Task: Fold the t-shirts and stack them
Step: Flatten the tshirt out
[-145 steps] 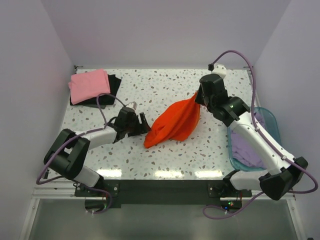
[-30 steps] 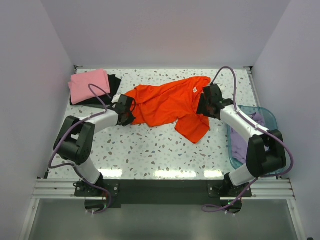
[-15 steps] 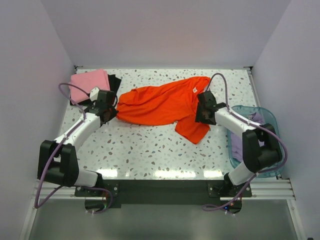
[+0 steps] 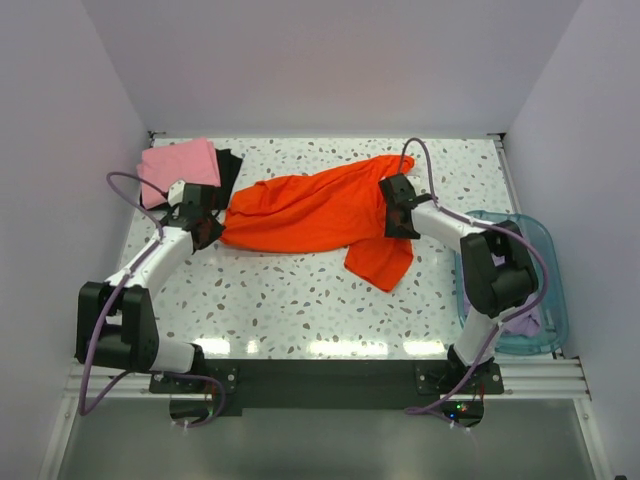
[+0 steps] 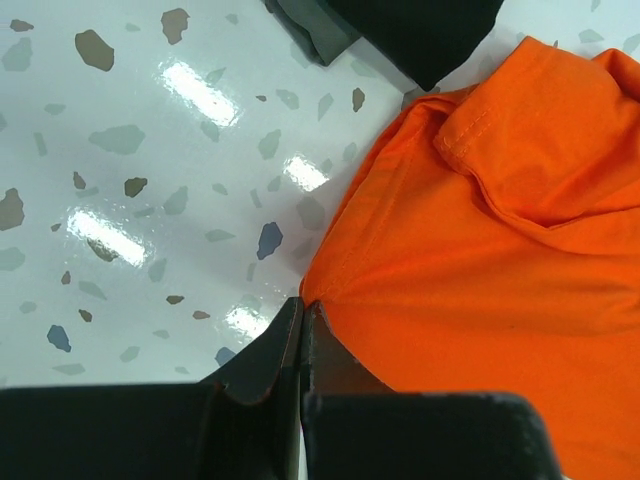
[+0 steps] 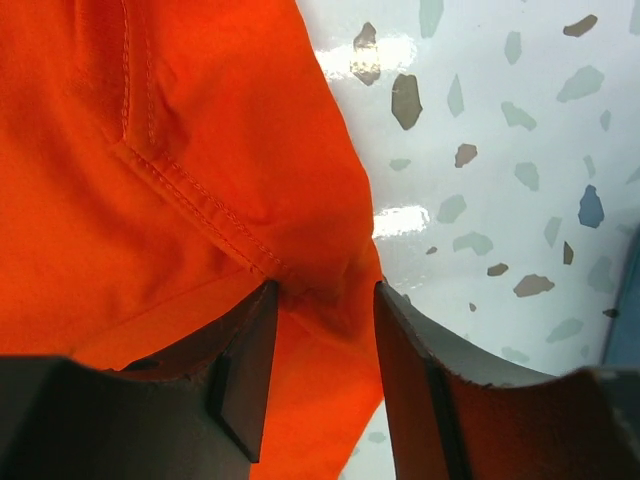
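Observation:
The bright orange-red t-shirt (image 4: pixel 310 210) lies stretched out across the middle of the table. My left gripper (image 4: pixel 213 222) is shut on its left edge, and the left wrist view shows the jaws (image 5: pixel 302 305) pressed together at the cloth (image 5: pixel 480 250). At the shirt's right end my right gripper (image 4: pixel 392 202) stands open, its fingers (image 6: pixel 325 290) straddling a bunched fold of orange cloth (image 6: pixel 180 180) beside a seam. A folded pink t-shirt (image 4: pixel 180 162) rests on a black one (image 4: pixel 229 166) at the back left. The pale lavender t-shirt (image 4: pixel 528 318) lies in the basket.
A translucent blue basket (image 4: pixel 548 262) stands at the table's right edge, partly under my right arm. A corner of the black shirt (image 5: pixel 420 30) lies just beyond the left gripper. Walls enclose the table on the left, back and right.
My left gripper has drawn the shirt's left edge leftward toward the pink and black stack, stretching the cloth. My right gripper has come down onto the shirt, and its jaws have narrowed.

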`<state>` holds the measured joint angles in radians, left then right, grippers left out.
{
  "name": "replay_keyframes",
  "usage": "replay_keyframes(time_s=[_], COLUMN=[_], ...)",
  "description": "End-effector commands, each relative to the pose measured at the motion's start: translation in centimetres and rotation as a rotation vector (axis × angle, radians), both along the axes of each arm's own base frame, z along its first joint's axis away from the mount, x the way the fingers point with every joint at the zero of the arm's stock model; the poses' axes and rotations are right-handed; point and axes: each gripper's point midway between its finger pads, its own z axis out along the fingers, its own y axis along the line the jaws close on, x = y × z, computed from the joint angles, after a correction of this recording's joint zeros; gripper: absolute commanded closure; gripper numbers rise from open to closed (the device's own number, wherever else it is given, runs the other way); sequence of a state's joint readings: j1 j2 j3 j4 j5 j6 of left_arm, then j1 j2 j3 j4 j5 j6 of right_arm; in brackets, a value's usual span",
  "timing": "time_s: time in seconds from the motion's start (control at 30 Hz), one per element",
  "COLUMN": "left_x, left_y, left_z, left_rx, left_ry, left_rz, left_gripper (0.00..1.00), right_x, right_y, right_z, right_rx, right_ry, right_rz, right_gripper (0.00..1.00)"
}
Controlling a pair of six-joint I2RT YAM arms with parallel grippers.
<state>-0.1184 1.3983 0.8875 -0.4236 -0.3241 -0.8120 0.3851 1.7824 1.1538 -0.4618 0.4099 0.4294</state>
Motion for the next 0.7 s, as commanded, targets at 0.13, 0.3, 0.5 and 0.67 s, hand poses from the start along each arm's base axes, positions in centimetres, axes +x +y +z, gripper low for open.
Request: replay_keyframes(time_s=[0.13, 0.3, 0.5, 0.67], left_x=[0.3, 0.0, -0.5, -0.8], left_y=[1.2, 2.4, 4.0, 3.8], left_z=[1.3, 1.6, 2.0, 1.7], left_rx=[0.013, 0.026, 0.034, 0.029], left_ry=[-0.037, -0.036, -0.038, -0.029], left_rz=[-0.005, 0.014, 0.04, 0.025], left_gripper=[1.0, 1.0, 1.0, 1.0], right_x=[1.8, 0.9, -0.1, 0.1], right_y=[0.3, -1.1, -4.2, -6.6], right_z=[0.6, 1.3, 2.6, 3.0], right_rx=[-0.01, -0.057, -0.04, -0.001], right_ry=[-0.045, -0.046, -0.041, -0.042], right_rz=[-0.003, -0.054, -0.135, -0.198], right_gripper=[0.76, 0.96, 0.99, 0.93])
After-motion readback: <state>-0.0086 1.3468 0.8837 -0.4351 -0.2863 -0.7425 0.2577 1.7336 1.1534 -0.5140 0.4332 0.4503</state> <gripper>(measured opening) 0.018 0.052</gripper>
